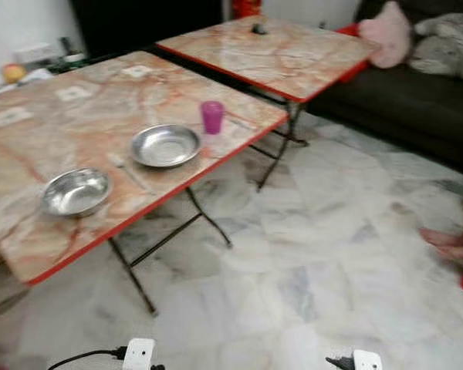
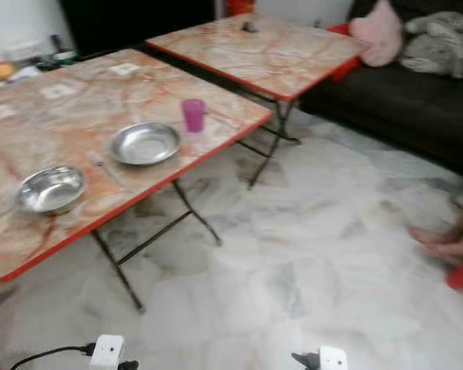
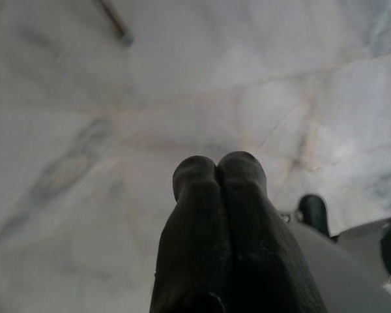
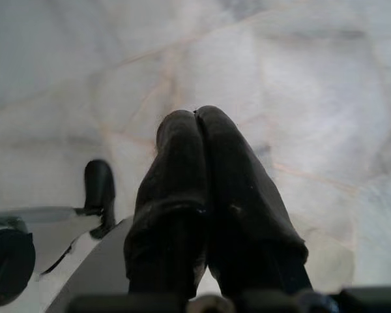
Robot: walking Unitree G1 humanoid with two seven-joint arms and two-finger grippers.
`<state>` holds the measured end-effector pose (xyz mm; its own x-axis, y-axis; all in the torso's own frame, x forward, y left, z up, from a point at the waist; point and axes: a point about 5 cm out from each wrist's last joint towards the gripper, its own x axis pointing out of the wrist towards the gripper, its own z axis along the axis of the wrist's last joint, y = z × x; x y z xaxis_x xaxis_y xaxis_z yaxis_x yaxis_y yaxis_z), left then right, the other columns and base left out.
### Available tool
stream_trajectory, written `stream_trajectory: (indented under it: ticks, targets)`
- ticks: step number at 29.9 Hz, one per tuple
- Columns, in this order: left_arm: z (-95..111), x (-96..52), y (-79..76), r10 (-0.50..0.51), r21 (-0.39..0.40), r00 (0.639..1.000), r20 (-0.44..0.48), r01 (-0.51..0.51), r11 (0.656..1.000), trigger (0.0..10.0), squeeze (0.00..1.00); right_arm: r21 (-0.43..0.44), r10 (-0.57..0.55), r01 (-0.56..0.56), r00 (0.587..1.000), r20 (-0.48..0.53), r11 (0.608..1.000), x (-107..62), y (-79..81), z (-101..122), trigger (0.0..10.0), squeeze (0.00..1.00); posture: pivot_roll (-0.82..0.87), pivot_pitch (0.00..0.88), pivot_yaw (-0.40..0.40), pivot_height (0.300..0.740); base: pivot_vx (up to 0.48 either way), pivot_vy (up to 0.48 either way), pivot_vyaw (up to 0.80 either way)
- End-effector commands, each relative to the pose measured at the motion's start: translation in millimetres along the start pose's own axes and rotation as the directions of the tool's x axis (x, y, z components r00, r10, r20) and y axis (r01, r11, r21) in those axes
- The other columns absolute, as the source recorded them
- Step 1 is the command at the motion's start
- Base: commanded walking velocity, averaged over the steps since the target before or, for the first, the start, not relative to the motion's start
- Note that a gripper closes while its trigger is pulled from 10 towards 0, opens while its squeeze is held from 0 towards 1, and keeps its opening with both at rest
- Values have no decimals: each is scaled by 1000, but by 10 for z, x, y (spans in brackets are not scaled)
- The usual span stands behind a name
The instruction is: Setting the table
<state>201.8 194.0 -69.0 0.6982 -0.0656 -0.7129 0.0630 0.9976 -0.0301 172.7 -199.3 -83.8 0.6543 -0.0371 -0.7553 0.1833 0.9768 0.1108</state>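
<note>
1. Tableware first: two steel dishes and a cup sit on the nearer folding table (image 1: 31, 146), a marble-pattern top with a red edge on thin black legs.
2. Near that table's front edge is a steel bowl (image 1: 76, 191), and further along the same edge there's a wider, shallower steel plate (image 1: 166, 145). The two are near each other but not touching.
3. Just beside the plate, toward the table's corner, a purple cup (image 1: 212, 116) stands upright.
4. Between bowl and plate there's a thin pale thing lying flat, maybe a spoon, too blurry to call.
5. A second table (image 1: 293, 54) of the same look stands behind, side by side with the first, with one small dark object on its far side.
6. Left gripper (image 3: 219, 163) hangs over bare marble floor (image 1: 324, 254), both black fingers pressed tight together, nothing between them.
7. Right gripper (image 4: 195, 120), same deal: fingers closed flat on each other, empty, pointing at the floor.
8. Dark sofa (image 1: 417, 100) at the right holds a pink cushion and a grey soft toy.
9. A person's bare foot (image 1: 454, 239) rests on the floor at the right edge.
</note>
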Motion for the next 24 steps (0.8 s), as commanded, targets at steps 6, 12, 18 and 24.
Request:
stream_trajectory:
  ticks: [6, 12, 18, 24]
  targets:
    - [-59, -12, 17, 13, 30, 999, -39, -12, 999, 10000, 0, 1, 6, -6, 1000, -16, 1000, -13, 3, -52, 10000, 0, -28, 118, -13, 740, 0, 0, 800]
    - [-67, -14, 25, 20, 34, 999, -45, -18, 999, 10000, 0, -1, 5, -5, 1000, -17, 1000, -12, 3, -51, 10000, 0, -29, 119, -12, 740, 0, 0, 800]
    - [-71, -15, 29, 21, 33, 999, -49, -20, 999, 10000, 0, 0, 5, -5, 1000, -18, 1000, -13, 5, -53, 10000, 0, -28, 119, -12, 740, 0, 0, 800]
    - [-77, -16, 28, 21, 36, 998, -52, -20, 999, 10000, 0, 0, 6, -6, 1000, -18, 1000, -14, 6, -58, 10000, 0, -28, 117, -11, 740, 0, 0, 800]
